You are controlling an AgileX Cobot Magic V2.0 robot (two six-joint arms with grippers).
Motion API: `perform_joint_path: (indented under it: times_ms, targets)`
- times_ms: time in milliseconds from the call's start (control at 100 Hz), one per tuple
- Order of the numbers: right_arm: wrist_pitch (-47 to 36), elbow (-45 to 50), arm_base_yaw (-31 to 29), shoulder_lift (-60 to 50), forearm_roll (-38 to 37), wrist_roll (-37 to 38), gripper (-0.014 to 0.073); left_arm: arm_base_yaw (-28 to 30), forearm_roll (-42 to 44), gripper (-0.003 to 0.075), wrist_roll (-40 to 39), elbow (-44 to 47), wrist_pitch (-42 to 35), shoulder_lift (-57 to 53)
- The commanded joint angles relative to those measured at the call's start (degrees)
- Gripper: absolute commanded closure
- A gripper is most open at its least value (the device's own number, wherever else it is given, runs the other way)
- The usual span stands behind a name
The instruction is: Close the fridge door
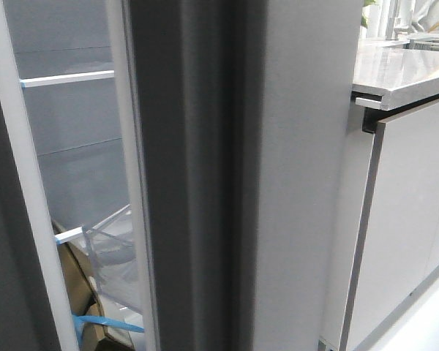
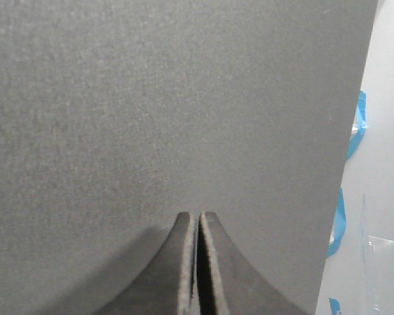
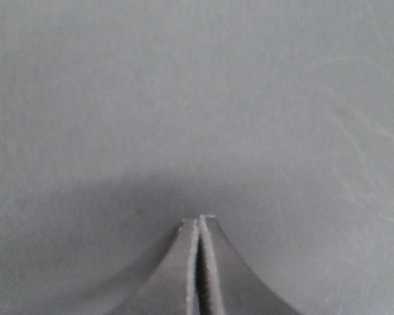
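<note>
A: What sits closest to the cameras?

B: The fingers. In the left wrist view the left gripper (image 2: 198,220) has its two pads pressed together with only a hairline seam between them, nothing pinched, the tips right up against a matte dark-grey panel. The right gripper (image 3: 199,223) looks the same: fingers closed flat on each other, tips at a smooth grey surface with their shadow cast on it.

A: And the fridge door?

B: In the front view the fridge door (image 1: 205,183) fills the middle, seen edge-on: a thick grooved dark-grey edge with a white lining strip along its left side. It stands ajar, with a gap to its left opening into the fridge interior (image 1: 73,146).

A: Anything inside?

B: A white shelf edge (image 1: 66,78) runs across high up. Lower down there is a clear plastic drawer (image 1: 110,248), and below it brown cardboard (image 1: 77,285) crossed by blue tape (image 1: 106,323). I cannot tell what the drawer holds.

A: What does one view show that the others miss?

B: Only the front view shows the pale cabinet front (image 1: 402,227) and the glossy countertop (image 1: 402,69) further off to the right. Neither gripper appears there. The left wrist view alone shows the panel's side edge with blue tape tabs (image 2: 358,134) just past it.
</note>
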Motion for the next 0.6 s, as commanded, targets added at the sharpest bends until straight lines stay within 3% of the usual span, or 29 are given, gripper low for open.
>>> perform_joint_path:
  times_ms: [0,590]
  targets:
    - [-4.7,-2.7,0.6,0.7,0.3,-0.4,0.067,-0.5,-0.1,0.0741,-0.2,1.6,-4.4,1.1]
    - [-7.2,-12.2,4.8,13.1,-1.1,-4.4,0.067,-0.5,-0.1,0.0741,-0.2,1.6,-4.4,1.1]
